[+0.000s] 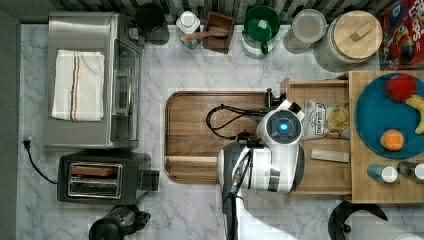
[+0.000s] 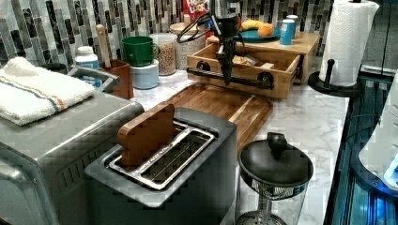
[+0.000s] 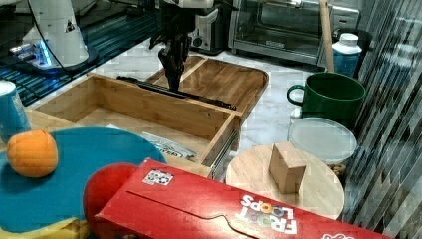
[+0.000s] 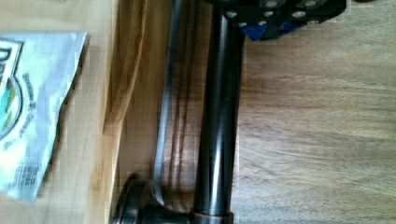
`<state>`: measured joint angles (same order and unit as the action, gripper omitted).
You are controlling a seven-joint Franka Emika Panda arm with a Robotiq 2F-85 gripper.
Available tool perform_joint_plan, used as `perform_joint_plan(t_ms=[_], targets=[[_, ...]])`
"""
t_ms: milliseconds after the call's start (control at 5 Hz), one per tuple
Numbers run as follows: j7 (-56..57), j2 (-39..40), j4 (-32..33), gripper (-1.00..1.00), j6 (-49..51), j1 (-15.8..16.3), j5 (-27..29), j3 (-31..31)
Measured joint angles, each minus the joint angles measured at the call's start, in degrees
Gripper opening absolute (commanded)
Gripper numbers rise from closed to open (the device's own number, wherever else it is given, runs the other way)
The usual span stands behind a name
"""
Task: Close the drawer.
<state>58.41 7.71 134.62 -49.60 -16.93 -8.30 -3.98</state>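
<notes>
Here I see the marble bench [image 1: 210, 65], the drawer [image 3: 149, 107] pulled open beside the cutting board [image 1: 200, 135], and my fingers [image 3: 174, 82] at its black handle [image 2: 234, 77]; they are almost fully closed.

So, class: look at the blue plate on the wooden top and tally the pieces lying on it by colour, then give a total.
On the blue plate:
Red piece: 1
Yellow piece: 1
Orange piece: 1
Total: 3
</notes>
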Motion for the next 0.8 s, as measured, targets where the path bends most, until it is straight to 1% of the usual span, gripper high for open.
perform_joint_plan(t_ms=[200,400,600,800], targets=[[3.6,1.0,-0.2,-1.00,-4.1,0.1,2.7,2.2],[5.9,2.4,-0.4,-1.00,-6.7,-1.7,6.0,2.9],[9.6,3.2,-2.5,-1.00,-2.7,-2.4,4.3,4.2],[13.5,3.8,-4.8,-1.00,0.6,-0.5,4.7,8.1]])
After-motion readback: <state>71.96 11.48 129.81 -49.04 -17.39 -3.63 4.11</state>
